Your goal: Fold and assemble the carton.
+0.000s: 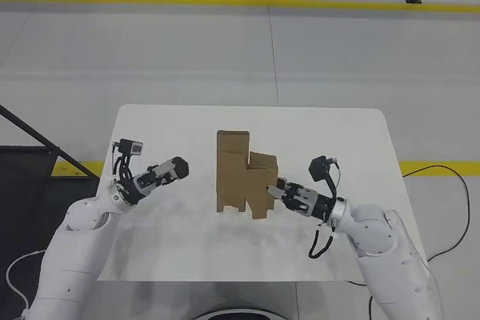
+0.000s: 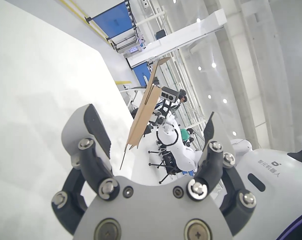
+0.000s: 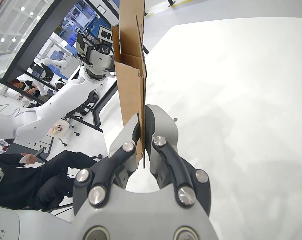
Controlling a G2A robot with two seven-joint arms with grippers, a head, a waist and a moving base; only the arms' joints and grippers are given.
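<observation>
Cardboard carton [image 1: 242, 172], half-flat, shows edge-on to both wrists, inside hidden; right gripper [image 3: 142, 123] has fingers [image 3: 152, 123] clamped on one flap, left gripper [image 2: 151, 128] has fingers [image 2: 97, 128] spread apart, well clear.

We see the carton [image 1: 234, 172] mid worktop [image 1: 344, 144]; the left gripper [image 1: 180, 168] stands apart on its left, and the right gripper [image 1: 274, 192] pinches its right edge.
</observation>
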